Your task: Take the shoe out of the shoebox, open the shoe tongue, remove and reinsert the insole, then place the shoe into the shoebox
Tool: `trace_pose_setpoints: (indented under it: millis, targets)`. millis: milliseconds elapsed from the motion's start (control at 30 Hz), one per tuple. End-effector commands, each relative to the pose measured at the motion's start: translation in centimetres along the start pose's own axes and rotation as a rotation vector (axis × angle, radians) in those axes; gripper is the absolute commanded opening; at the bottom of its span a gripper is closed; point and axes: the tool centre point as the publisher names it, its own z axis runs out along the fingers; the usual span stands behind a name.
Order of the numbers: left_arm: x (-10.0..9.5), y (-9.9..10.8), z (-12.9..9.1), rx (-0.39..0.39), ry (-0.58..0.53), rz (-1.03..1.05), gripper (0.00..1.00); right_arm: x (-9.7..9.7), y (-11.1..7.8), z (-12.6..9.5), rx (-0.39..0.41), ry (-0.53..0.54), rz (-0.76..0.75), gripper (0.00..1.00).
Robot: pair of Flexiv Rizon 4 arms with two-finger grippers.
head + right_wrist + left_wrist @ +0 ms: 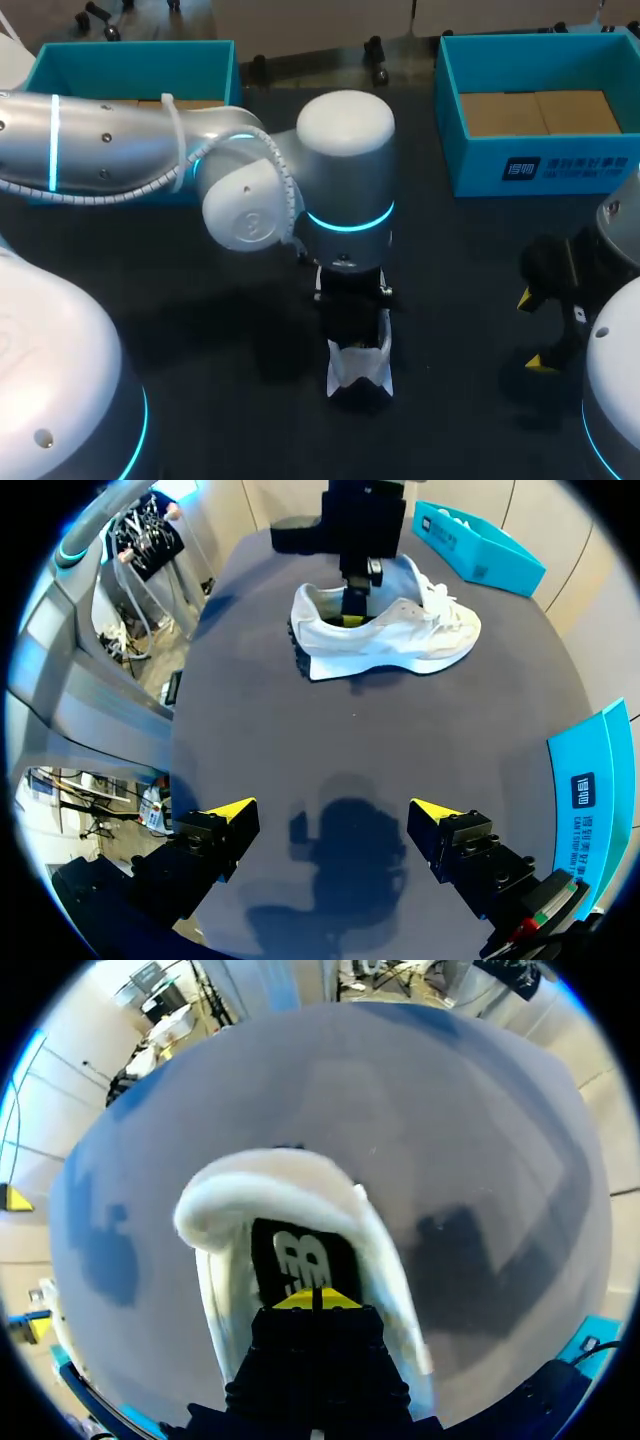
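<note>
A white sneaker point(360, 368) lies on the dark table near the middle, also in the right wrist view point(400, 640). My left arm comes across from the left, and its gripper point(315, 1298) points straight down into the shoe's heel opening point(270, 1185). Its yellow tips are shut together, down at the black insole point(300, 1255). I cannot see whether they pinch the insole. My right gripper point(335, 810) hovers open over bare table to the shoe's right point(534, 330), holding nothing.
Two teal shoeboxes stand at the back, one at the left point(130, 65) and one at the right point(480, 170), each with brown cardboard inside. The left arm's thick wrist point(345, 160) hangs over the table's middle.
</note>
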Motion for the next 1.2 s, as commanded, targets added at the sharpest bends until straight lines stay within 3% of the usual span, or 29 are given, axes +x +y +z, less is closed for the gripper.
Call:
trace_pose_setpoints:
  millis: [33,300,633,767,1000,1200]
  targets:
    - [0.4,-1.1,-1.4,0.003,0.033,0.029,0.00,0.2,0.0,0.0,0.001,-0.004,0.000,1.00]
    - [0.9,-2.3,1.2,0.032,0.122,0.056,0.00,0.2,0.0,0.0,0.001,-0.004,0.000,1.00]
    - [1.5,-1.1,3.7,0.007,0.110,-0.018,0.00,0.2,0.0,0.0,0.001,-0.004,0.000,1.00]
    - [1.3,-0.7,3.3,-0.012,0.067,-0.048,0.00,0.2,0.0,0.0,0.001,-0.004,0.000,1.00]
    - [0.5,-0.6,0.6,-0.055,-0.010,-0.047,0.00,0.2,0.0,0.0,0.001,-0.004,0.000,1.00]
    - [-0.2,-1.2,-0.6,-0.042,-0.039,-0.039,0.00,0.2,0.0,0.0,0.001,-0.004,0.000,1.00]
